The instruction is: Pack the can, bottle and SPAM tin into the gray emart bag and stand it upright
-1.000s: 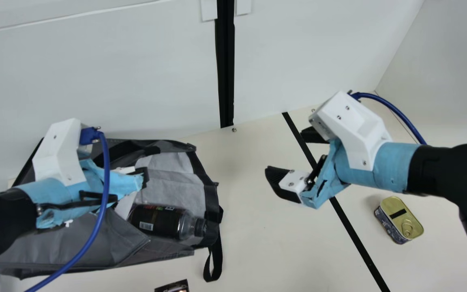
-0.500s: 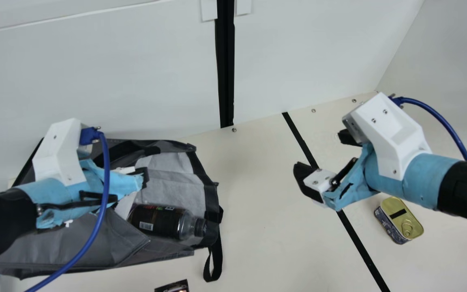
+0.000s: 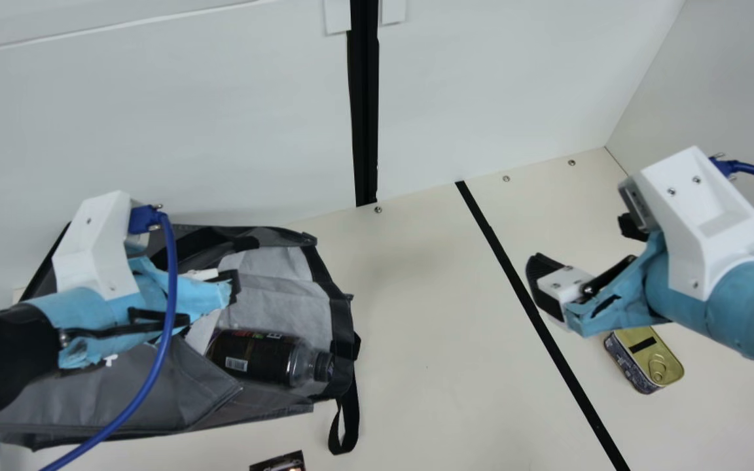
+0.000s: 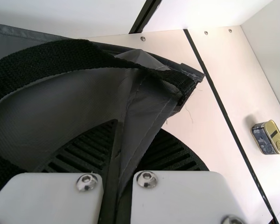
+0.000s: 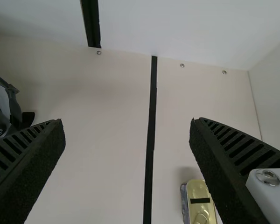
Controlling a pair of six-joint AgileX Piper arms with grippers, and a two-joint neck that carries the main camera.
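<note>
SPAM tin: rests on the worktop [image 3: 429, 366], right of the black line [image 3: 567, 366], with the gold pull-ring lid facing up; position unchanged. The SPAM tin [image 3: 652, 360] is outside the bag.
Right gripper: its place shifts rightward across the two earlier main-view frames, away from the bag mouth and toward the tin's side. The right gripper [image 3: 580, 244] is above the worktop, fingers spread and holding nothing.
Effect on task: the tin is the probable next item to pack. The approach likely requires turning the fingers down and lowering them over the tin's sides.
Bottle: lies on its side inside the bag, cap toward the open right end; unchanged. The bottle [image 3: 259, 356] appears loaded, but may roll out if the mouth drops.
Gray emart bag: lies at left, mouth toward the right; no shift. The gray emart bag [image 3: 187, 386] still has to be stood upright.
Left gripper: stationary. The left gripper [image 4: 130, 149] pinches a fold of bag fabric, which probably steadies the mouth for loading.
Dark printed item: at the near edge, partly cut off; the dark printed item [image 3: 279, 463] cannot be confirmed as the can.
</note>
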